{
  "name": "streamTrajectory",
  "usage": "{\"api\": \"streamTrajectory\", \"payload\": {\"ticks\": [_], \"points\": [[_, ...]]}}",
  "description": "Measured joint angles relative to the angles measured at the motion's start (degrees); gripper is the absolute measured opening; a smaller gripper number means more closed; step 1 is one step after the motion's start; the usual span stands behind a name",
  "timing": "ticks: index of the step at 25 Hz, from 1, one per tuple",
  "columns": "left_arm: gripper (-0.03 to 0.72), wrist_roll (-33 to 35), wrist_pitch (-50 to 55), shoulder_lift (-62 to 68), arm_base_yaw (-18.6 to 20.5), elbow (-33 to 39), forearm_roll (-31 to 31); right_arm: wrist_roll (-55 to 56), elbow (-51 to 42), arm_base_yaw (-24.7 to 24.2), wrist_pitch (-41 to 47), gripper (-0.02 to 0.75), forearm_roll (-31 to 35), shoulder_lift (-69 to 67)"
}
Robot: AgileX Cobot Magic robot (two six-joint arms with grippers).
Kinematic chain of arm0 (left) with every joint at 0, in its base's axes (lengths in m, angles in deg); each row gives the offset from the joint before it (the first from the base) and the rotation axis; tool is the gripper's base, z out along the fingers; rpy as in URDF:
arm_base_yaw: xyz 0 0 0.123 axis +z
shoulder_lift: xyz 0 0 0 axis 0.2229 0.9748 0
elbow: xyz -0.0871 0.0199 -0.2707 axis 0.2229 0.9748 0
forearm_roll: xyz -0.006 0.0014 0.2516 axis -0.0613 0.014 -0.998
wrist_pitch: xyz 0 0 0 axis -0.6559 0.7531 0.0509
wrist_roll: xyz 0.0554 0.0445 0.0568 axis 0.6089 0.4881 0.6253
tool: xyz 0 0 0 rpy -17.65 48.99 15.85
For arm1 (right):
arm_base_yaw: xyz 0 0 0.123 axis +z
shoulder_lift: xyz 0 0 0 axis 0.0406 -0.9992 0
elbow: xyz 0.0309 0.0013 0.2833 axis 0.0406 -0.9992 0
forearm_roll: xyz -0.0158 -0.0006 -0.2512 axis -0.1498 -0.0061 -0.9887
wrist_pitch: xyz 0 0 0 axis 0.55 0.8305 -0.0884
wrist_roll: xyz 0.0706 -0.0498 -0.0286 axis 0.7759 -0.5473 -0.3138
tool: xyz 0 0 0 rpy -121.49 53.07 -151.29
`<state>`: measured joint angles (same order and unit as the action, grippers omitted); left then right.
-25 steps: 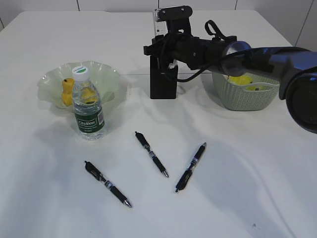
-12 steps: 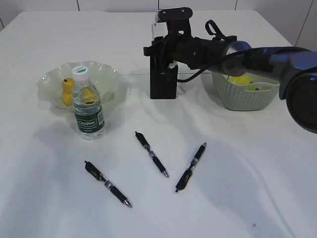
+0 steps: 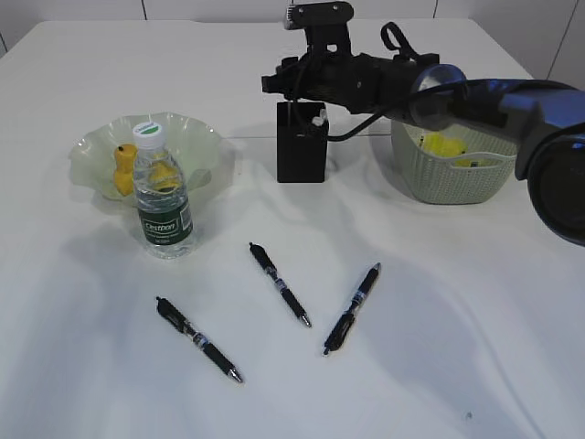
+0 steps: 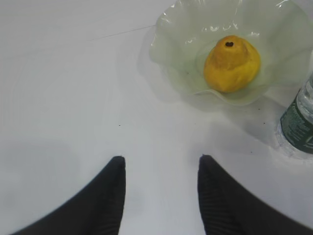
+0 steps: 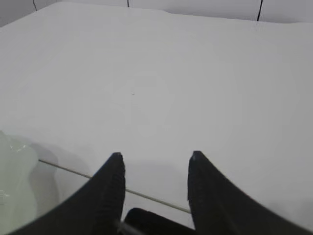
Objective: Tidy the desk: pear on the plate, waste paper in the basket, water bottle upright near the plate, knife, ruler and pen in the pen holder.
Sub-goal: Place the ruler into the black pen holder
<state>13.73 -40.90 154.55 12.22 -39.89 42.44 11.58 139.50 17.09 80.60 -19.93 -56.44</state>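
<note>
Because three black pens lie loose on the near part of the white desk [image 3: 457, 366], the tidying is judged unfinished: one pen [image 3: 198, 339] lies nearest on the left, a second [image 3: 280, 284] sits in the middle, a third [image 3: 352, 308] to its right, all well apart and flat where they can be picked up. Behind them on the left, the water bottle [image 3: 162, 203] stands upright, cap on, just in front of the plate [image 3: 203, 146], where the task wants it. The pear [image 4: 231, 63] rests in the middle of that ruffled green plate. Farther back at centre stands the pen holder [image 3: 302, 142], with something pale showing at its mouth; what it is cannot be told. The right end effector [image 5: 154, 169] hangs just above the holder, its jaws parted and nothing between them, apparently positioned over the drop point. To the right, the basket [image 3: 448, 174] holds the waste paper [image 3: 443, 146]. The left end effector [image 4: 161, 169] hovers with jaws apart, empty, over bare desk near the plate.
</note>
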Motion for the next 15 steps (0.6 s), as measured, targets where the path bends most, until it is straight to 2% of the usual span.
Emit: {"api": "streamTrajectory", "payload": {"ticks": [15], "points": [[0.341, 0.0, -1.6, 0.0, 0.0, 0.0, 0.0, 0.0, 11.7, -2.1, 15.2, 0.316, -0.3, 0.0]]}}
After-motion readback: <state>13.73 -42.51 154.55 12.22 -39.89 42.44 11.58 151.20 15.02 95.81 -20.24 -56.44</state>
